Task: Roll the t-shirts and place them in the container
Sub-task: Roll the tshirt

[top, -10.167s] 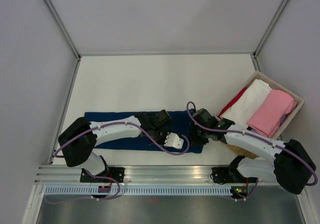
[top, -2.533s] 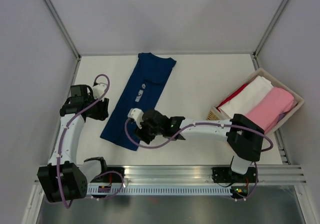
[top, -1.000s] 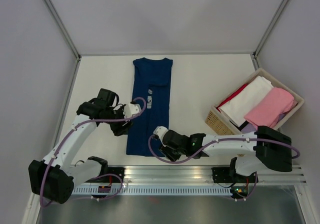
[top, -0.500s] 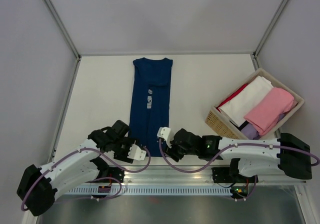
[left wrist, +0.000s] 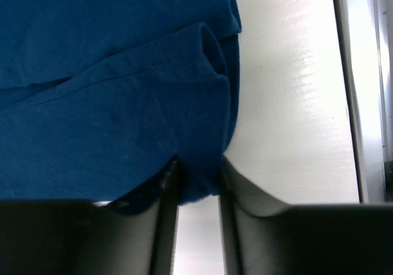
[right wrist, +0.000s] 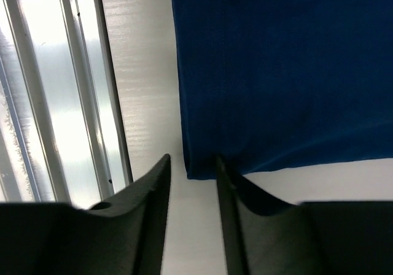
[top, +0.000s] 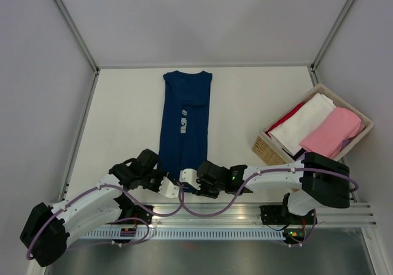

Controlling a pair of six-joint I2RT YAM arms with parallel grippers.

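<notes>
a: where's the t-shirt [top: 184, 103]?
b: flat on the table [top: 245, 97], left of centre, lying lengthwise, far end near the back edge, hem toward the rail [top: 209, 212].
a: grippers?
b: both at the near hem, left gripper [top: 171, 189] to the left, right gripper [top: 187, 178] just beside it on the right.
a: basket [top: 263, 145]?
b: right side, well apart from the t-shirt, folded shirts [top: 319, 127] side by side in it.

Seen from above, the left gripper [top: 170, 188] and right gripper [top: 190, 180] cover the near hem of the navy t-shirt [top: 184, 140]. The chest print [top: 183, 120] is too small to read. In the left wrist view, cloth reaches only between the fingertips [left wrist: 166, 226]; whether it is pinched cannot be told. Both wrist views crop the shirt.
</notes>
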